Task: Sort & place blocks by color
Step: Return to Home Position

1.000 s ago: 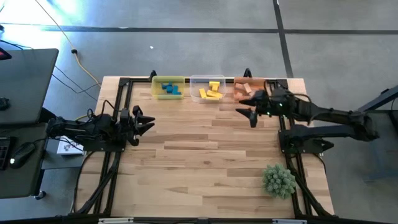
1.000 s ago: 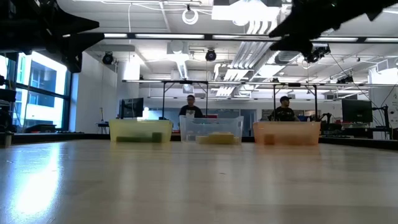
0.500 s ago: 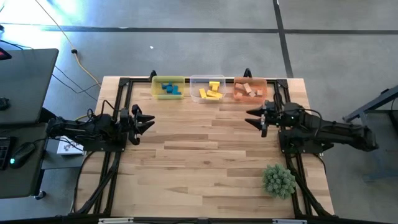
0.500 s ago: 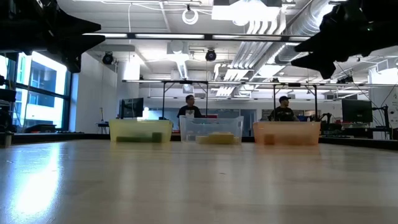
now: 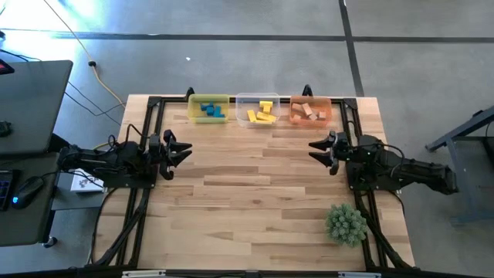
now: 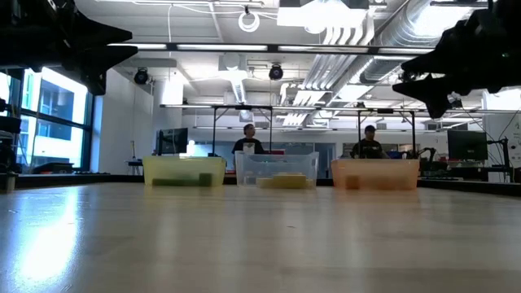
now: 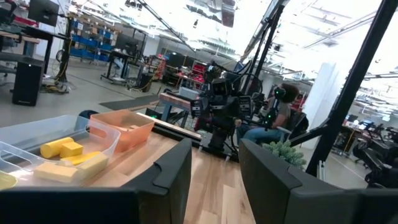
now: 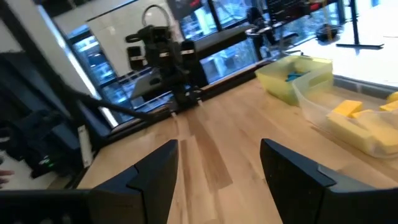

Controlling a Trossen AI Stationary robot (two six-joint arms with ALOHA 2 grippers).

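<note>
Right gripper point(image 5: 314, 149) was pulled back off the orange bin point(image 5: 329, 112), jaws spread, empty. Blue blocks point(image 5: 210, 110) were left in the yellow bin point(image 5: 208, 98), yellow blocks point(image 5: 262, 114) in the clear bin point(image 5: 248, 98), tan blocks point(image 5: 309, 110) in orange. Left gripper point(image 5: 185, 152) was parked, released. Sorting was judged done.

Bright ceiling lights point(image 6: 321, 28) fill the room evenly. Window point(image 6: 50, 110) daylight throws pale glare across the worktop point(image 6: 260, 236).

The right pincer point(image 5: 314, 150) has drawn back from the orange bin point(image 5: 311, 110), and its arm is folding toward the surface's point(image 5: 255, 193) 3 o'clock edge.
</note>
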